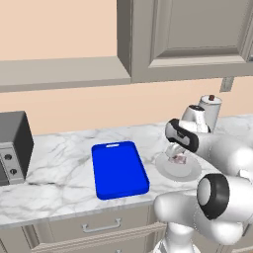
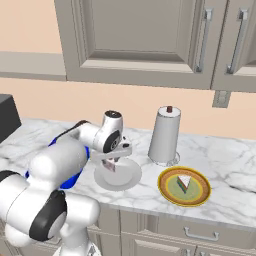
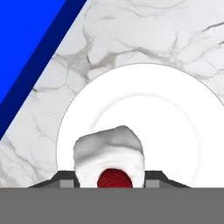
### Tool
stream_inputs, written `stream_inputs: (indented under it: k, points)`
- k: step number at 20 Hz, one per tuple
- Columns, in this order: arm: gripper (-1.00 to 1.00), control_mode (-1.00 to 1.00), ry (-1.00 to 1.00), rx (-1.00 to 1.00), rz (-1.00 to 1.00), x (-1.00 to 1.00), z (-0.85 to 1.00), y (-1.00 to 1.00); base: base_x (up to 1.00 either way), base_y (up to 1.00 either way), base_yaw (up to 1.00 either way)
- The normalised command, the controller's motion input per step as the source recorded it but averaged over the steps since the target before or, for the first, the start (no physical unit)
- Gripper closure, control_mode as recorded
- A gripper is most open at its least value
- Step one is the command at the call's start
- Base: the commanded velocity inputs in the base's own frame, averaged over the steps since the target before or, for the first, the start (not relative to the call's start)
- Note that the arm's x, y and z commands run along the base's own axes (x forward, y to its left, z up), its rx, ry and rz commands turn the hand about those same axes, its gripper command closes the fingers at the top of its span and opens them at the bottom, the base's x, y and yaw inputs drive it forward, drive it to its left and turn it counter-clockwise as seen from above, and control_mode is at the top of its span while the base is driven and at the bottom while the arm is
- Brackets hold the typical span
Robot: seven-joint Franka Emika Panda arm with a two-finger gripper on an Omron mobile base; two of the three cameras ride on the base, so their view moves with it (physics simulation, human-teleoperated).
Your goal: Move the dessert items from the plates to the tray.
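Cherry-topped cake wedge (image 1: 179,159), left base view: white-pink, over the pale grey-white plate (image 1: 170,171), which lies just beside the blue tray (image 1: 119,169) on the marble counter (image 1: 59,163). The gripper (image 1: 179,157) hangs directly at the wedge; its fingers are masked by the wrist, and whether the wedge rests on the plate or is lifted cannot be told.

Right base view: the same wedge (image 2: 110,166) sits beneath the gripper (image 2: 111,163) over the pale plate (image 2: 129,178). The layered wedge (image 2: 184,181) lies on the yellow-orange plate (image 2: 172,192), on the pale plate's side away from the tray. A grey canister (image 2: 165,135) stands behind both plates. The tray is mostly hidden by the arm.

Hand view: the wedge (image 3: 109,153) fills the space between the two dark tips, each apparently touching a flank, so the gripper (image 3: 109,178) appears closed on it. The cherry (image 3: 114,178) is cut off below. Judged light, soft and crushable; best held gently by its flat sides, low down.
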Motion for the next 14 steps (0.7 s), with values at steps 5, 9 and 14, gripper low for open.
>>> stream_inputs:
  k: [5, 9, 14]
  points:
    - [1.00, -1.00, -0.03, 0.00, -0.11, 0.01, 0.26, 0.82, 0.00, 0.00, 0.00]
    - [1.00, -1.00, -0.07, 0.00, -0.12, 0.00, 0.22, 0.85, 0.00, 0.00, 0.00]
    - [1.00, -1.00, -0.06, 0.00, -0.12, 0.00, 0.17, 0.86, 0.00, 0.00, 0.00]
